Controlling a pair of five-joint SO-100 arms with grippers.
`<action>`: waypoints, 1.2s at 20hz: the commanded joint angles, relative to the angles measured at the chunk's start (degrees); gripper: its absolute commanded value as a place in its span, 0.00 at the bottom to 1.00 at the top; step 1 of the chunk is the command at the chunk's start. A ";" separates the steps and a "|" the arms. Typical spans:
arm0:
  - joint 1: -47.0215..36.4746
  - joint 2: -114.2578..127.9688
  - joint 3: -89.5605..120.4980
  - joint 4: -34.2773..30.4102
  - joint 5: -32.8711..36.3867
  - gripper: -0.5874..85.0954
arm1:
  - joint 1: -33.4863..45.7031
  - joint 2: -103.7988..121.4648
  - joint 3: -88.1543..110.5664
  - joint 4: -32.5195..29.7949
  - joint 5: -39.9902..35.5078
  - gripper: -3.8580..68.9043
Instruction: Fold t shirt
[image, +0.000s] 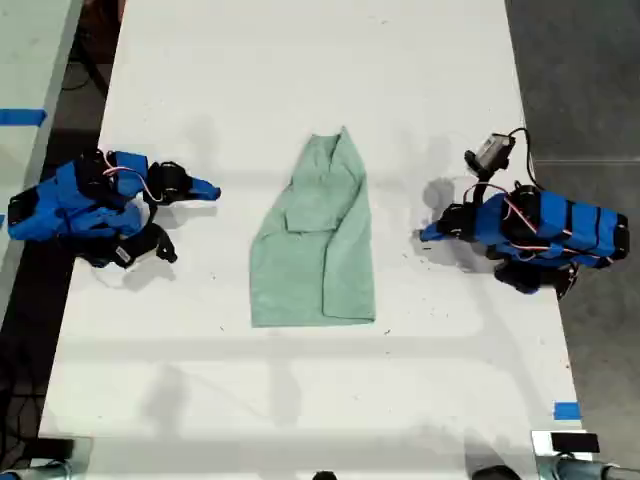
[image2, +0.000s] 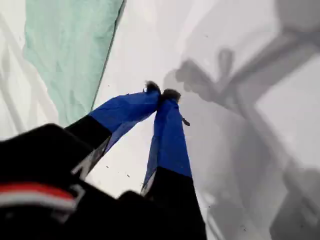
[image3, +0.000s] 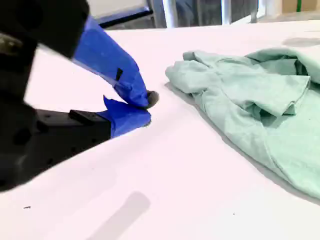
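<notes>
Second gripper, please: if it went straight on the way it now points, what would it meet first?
Probably the t shirt. My second gripper points across bare table at the shirt's edge on the exterior view's left, near the folded sleeve; its height above the table is unclear.

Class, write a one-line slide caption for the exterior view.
Mint-green t shirt, partly folded, lies mid-table between two blue arms resting apart from it on the white table.

The t shirt (image2: 70, 55) runs off the edge in both wrist views (only a corner shows beside my first gripper (image2: 162, 93)); its under-layers are hidden by its own folds.
</notes>
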 joint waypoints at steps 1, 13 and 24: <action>4.39 0.26 -0.18 -3.69 -4.57 0.00 | 0.44 0.70 2.20 0.26 1.49 0.08; 6.86 -6.68 -10.90 -0.35 -8.09 0.00 | 0.53 0.70 2.20 0.26 1.58 0.08; 37.27 -88.07 -64.95 1.67 -40.34 0.01 | 0.35 0.70 2.20 0.35 1.67 0.08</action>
